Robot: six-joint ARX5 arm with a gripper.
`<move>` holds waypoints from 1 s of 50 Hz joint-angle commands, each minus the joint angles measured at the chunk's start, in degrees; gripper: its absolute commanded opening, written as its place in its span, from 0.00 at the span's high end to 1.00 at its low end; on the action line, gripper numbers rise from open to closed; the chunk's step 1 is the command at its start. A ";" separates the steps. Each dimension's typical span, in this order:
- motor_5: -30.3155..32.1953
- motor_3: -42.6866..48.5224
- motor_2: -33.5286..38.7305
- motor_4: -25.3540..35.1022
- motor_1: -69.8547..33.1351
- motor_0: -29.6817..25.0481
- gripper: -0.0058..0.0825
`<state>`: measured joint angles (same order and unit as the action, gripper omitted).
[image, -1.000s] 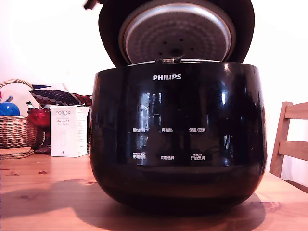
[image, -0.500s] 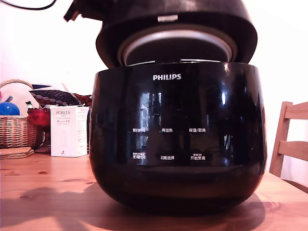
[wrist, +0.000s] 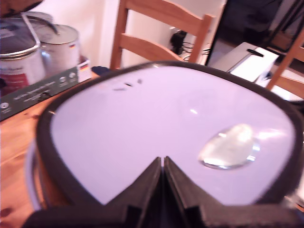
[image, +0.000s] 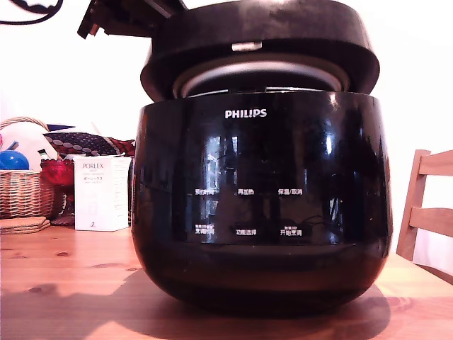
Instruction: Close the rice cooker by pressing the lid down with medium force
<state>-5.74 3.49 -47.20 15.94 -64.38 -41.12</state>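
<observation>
Pincer [wrist: 163, 164] with both fingers pressed together, tips forward; black arm [image: 120, 18] entering at the exterior view's upper left.

Lid [image: 258, 32] tilted above rice cooker [image: 262, 205], tool [wrist: 163, 164] atop.

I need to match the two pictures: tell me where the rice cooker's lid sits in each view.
Exterior view: the lid is at top centre, tilted partly open above the rice cooker.
Wrist view: the lid fills most of the picture, its glossy top facing the camera.
Shared landmark: the gripper, fingers together, pressing on the lid's top.
</observation>
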 commanded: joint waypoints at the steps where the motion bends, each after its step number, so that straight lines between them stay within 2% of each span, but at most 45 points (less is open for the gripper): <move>1: 0.96 -1.05 2.89 -0.11 0.44 -1.18 0.96; 18: 1.68 -8.63 10.14 -6.01 2.62 -5.75 0.96; 50: 3.30 -15.17 16.87 -8.20 3.41 -8.74 0.96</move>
<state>-2.57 -13.08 -33.43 8.12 -59.66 -49.60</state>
